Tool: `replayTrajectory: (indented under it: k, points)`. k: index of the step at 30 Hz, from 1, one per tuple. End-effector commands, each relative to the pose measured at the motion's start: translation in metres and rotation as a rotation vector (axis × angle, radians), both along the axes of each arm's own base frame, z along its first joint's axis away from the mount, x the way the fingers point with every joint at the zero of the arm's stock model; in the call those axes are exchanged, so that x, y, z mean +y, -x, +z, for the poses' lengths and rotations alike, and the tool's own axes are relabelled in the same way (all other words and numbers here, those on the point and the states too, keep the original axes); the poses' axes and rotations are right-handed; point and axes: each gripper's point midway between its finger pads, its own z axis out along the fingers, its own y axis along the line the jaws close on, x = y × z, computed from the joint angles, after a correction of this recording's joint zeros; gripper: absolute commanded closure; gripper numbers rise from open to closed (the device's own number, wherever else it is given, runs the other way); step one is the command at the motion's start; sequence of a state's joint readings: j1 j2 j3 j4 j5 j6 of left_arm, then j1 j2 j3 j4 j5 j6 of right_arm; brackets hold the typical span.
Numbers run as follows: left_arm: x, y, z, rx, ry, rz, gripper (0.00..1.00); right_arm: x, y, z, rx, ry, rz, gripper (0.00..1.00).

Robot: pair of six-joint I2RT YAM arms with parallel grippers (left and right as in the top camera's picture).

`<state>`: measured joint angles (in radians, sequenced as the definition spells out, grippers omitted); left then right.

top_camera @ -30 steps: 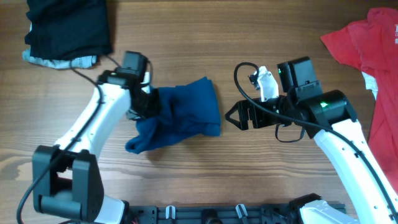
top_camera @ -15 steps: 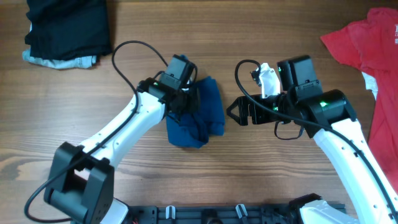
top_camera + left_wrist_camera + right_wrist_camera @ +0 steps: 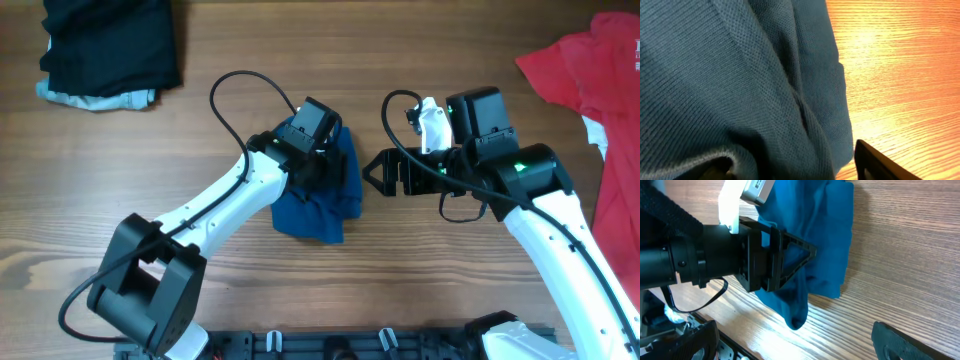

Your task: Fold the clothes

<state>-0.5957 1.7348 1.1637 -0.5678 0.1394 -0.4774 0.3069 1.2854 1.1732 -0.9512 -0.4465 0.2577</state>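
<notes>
One blue shirt (image 3: pixel 320 212), one red shirt (image 3: pixel 590 75), one black pile (image 3: pixel 110 40)

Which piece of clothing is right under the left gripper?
The deep-blue shirt, bunched mid-table; the red shirt and black pile sit in far corners.

The wooden table (image 3: pixel 300 40) is brown, with long lines in the wood. It lies under the right gripper (image 3: pixel 372 178) and spreads out past its fingers (image 3: pixel 905 342) on all sides. Bright light shines on the wood just beside the left gripper (image 3: pixel 325 172). A black bar (image 3: pixel 350 345) runs along the table's edge, well apart from the fingers. It may have small clips on it.
</notes>
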Motion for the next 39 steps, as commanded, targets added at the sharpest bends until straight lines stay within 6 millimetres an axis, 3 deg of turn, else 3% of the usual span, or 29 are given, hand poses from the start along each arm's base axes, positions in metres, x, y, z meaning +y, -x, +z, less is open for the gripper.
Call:
replayTrajectory:
  k: [1, 2, 5, 8, 9, 10, 12, 14, 16, 19, 24, 29, 33, 35, 37, 39]
  points:
    - [0.003, -0.016, 0.064, -0.162, 0.063, 0.033, 0.23, 0.000, -0.004, -0.001, -0.001, -0.003, -0.016, 0.01]
    - [0.013, -0.022, 0.080, -0.209, 0.065, 0.065, 0.14, 0.000, -0.004, -0.001, 0.000, -0.005, -0.021, 0.01]
    - [0.061, -0.032, 0.130, -0.300, 0.115, 0.201, 0.12, 0.000, -0.004, -0.001, 0.004, -0.007, -0.027, 0.01]
    - [0.126, -0.030, 0.157, -0.322, 0.119, 0.380, 0.08, 0.001, -0.006, 0.000, -0.004, -0.011, -0.027, 0.00]
    - [0.146, -0.026, 0.160, -0.314, 0.104, 0.430, 0.00, 0.002, -0.007, 0.001, -0.010, -0.014, -0.027, 0.00]
    - [0.176, -0.019, 0.157, -0.284, 0.077, 0.509, 0.00, 0.006, -0.010, 0.002, -0.035, -0.024, 0.008, 0.00]
    - [0.211, -0.008, 0.145, -0.200, 0.052, 0.644, 0.00, 0.024, -0.007, -0.002, -0.106, -0.015, 0.187, 0.00]
    - [0.244, 0.008, 0.126, -0.078, 0.025, 0.795, 0.00, 0.031, -0.015, -0.020, -0.111, 0.061, 0.208, 0.01]
    - [0.265, 0.025, 0.108, 0.033, -0.014, 0.870, 0.00, 0.056, -0.023, -0.042, -0.111, 0.100, 0.245, 0.01]
    - [0.273, 0.037, 0.087, 0.152, -0.054, 0.899, 0.00, 0.083, -0.038, -0.069, -0.151, 0.231, 0.258, 0.01]
    - [0.272, 0.038, 0.065, 0.247, -0.085, 0.895, 0.00, 0.120, -0.054, -0.086, -0.252, 0.397, 0.288, 0.01]
    - [0.271, 0.040, 0.048, 0.307, -0.105, 0.890, 0.00, 0.125, -0.085, -0.081, -0.384, 0.466, 0.204, 0.09]
    - [0.271, 0.043, 0.043, 0.320, -0.111, 0.886, 0.00, 0.129, -0.101, -0.075, -0.426, 0.428, 0.149, 0.28]
    - [0.271, 0.044, 0.042, 0.324, -0.113, 0.886, 0.00, 0.132, -0.104, -0.083, -0.417, 0.423, 0.139, 0.32]
    - [0.271, 0.045, 0.041, 0.326, -0.113, 0.886, 0.00, 0.135, -0.101, -0.106, -0.368, 0.431, 0.158, 0.40]
    - [0.271, 0.044, 0.042, 0.322, -0.113, 0.885, 0.00, 0.135, -0.098, -0.122, -0.333, 0.448, 0.172, 0.39]
